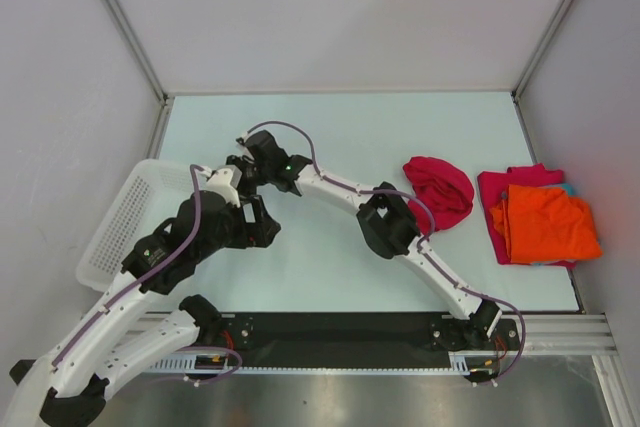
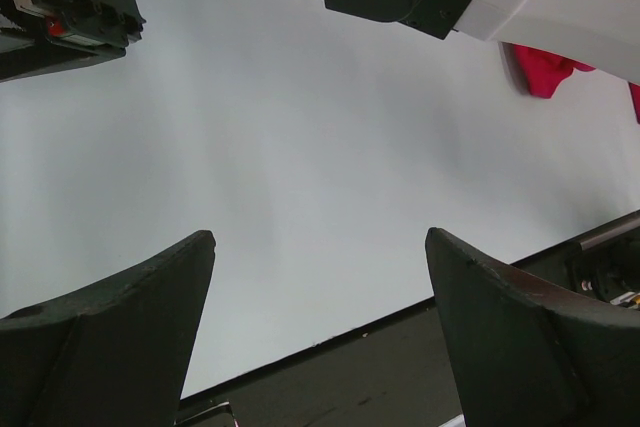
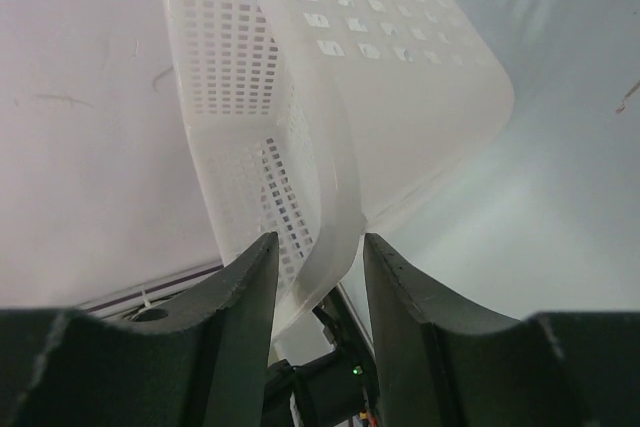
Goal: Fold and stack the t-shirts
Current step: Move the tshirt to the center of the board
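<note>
One crimson t-shirt (image 1: pixel 440 190) left to fold, crumpled well right of the basket (image 1: pixel 125 217), just short of the orange-topped stack (image 1: pixel 545 227). Seems a basket step now: right fingers (image 3: pixel 240 307) apart, straddling its rim, apparently not clamped. Left fingers (image 2: pixel 130 327) wide, empty, near the basket. Next: back off the rim, reach for the crimson cloth.

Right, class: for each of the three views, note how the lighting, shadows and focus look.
Top external: even, soft light, hardly any shadow on the table, the orange t-shirt vivid and sharp. Left wrist: the left fingers dark and soft-edged, the table washed out pale. Right wrist: the white basket glows, nearly blown out, its rim blurred between the dark right fingers.
</note>
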